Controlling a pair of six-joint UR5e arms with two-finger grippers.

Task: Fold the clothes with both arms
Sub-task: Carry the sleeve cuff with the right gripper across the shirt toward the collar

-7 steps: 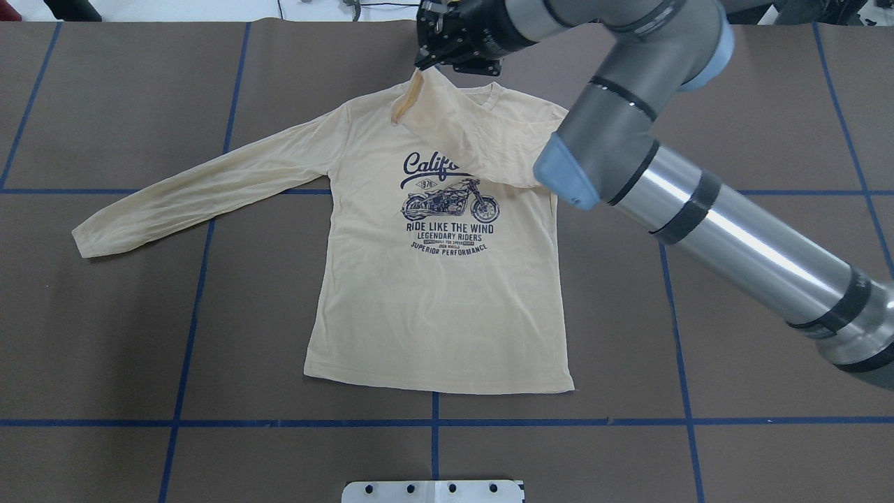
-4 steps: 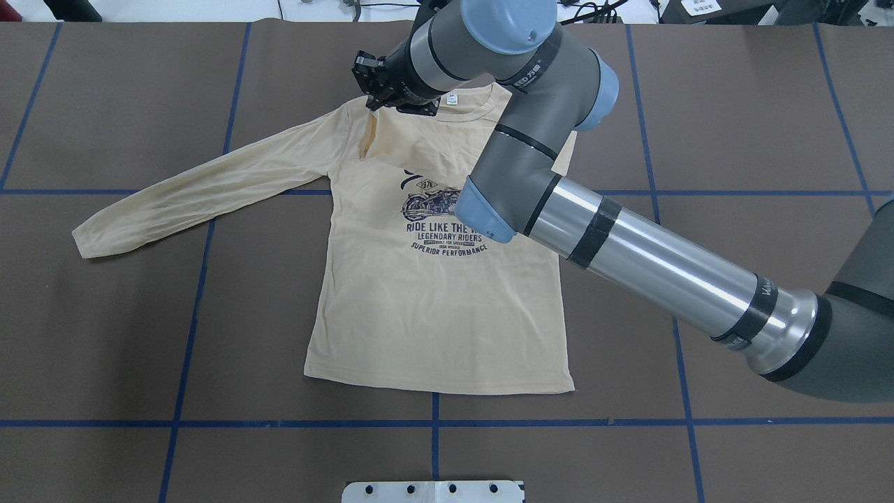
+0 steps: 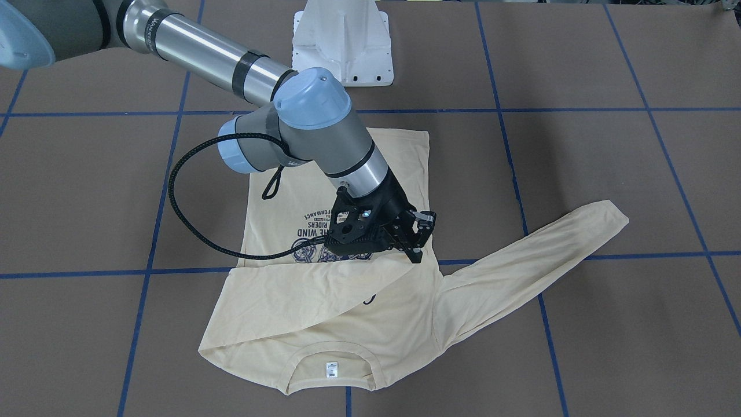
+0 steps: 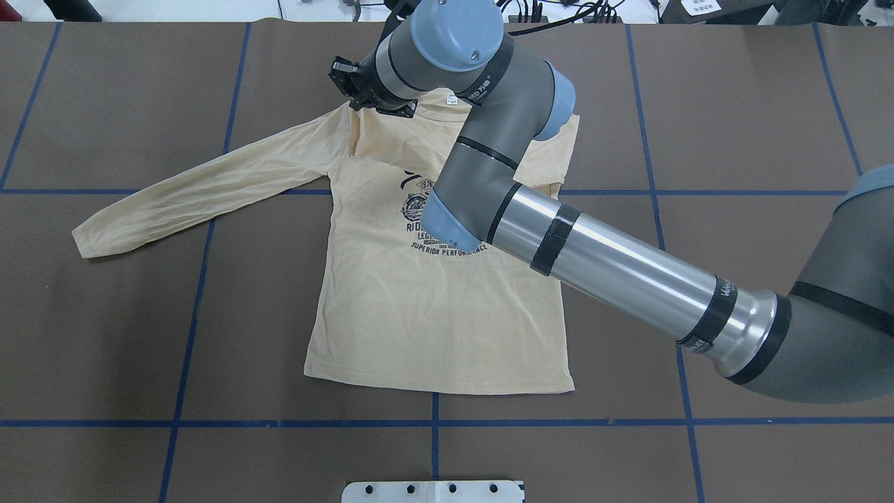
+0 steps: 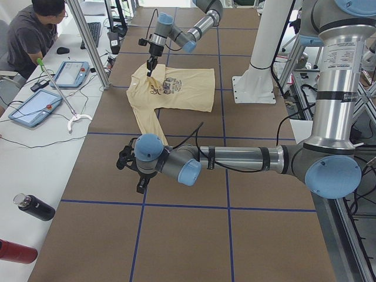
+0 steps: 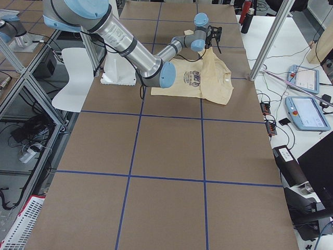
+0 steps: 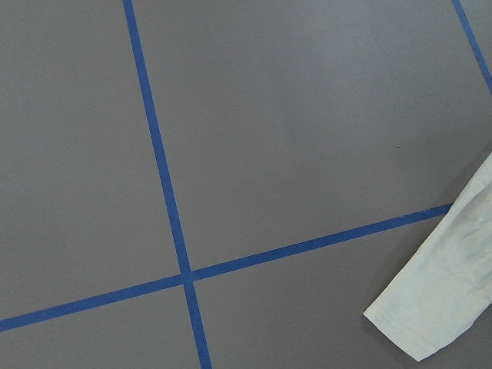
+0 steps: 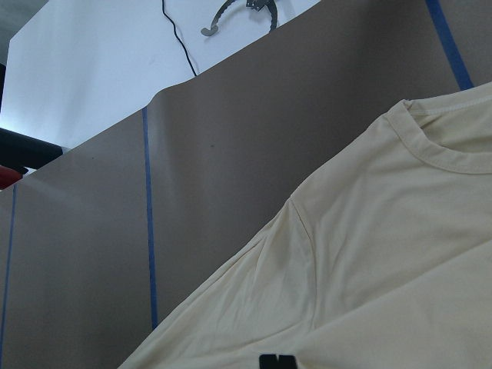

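Laying the right sleeve (image 3: 301, 295) across the chest is my step in hand: the shirt (image 4: 433, 321) lies flat mid-counter (image 4: 105, 335), collar at 12 o'clock and hem at 6 in the overhead view, and the right gripper (image 4: 357, 103), jaws closed on that sleeve's cuff as best I can judge, hangs well over the shoulder at 11 o'clock. I part the jaws with the cuff still well above the cloth, letting the thin fabric drop. The left gripper (image 5: 132, 170) sits out past the other sleeve (image 4: 209, 185) at 9 o'clock; its jaws stand wide open.
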